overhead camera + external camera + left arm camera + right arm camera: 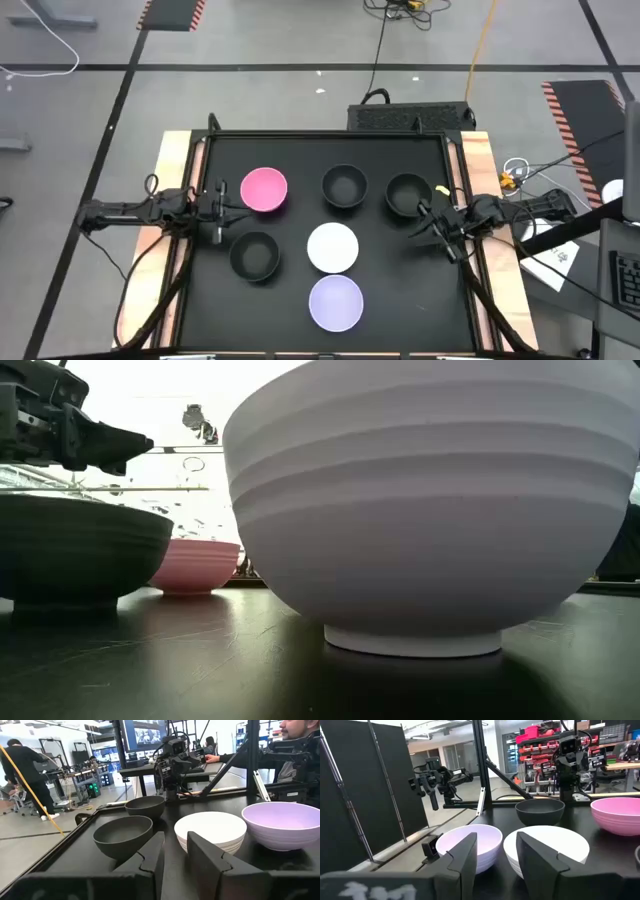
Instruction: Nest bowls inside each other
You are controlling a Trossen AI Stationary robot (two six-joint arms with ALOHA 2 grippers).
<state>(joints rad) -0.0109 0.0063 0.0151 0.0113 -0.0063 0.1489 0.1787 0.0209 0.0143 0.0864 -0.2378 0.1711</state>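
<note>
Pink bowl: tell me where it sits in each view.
High view: pink bowl at upper left of the mat, beside the left hand.
Low view: small, left of centre, behind a black bowl.
Left wrist view: not in it.
Right wrist view: at the right edge.
Shared landmark: the lavender bowl.

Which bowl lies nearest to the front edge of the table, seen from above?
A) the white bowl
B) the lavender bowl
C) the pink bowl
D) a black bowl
B: in the high view the lavender bowl lies lowest on the table, just below the white bowl, while the pink bowl and the black bowls lie farther back.
</note>
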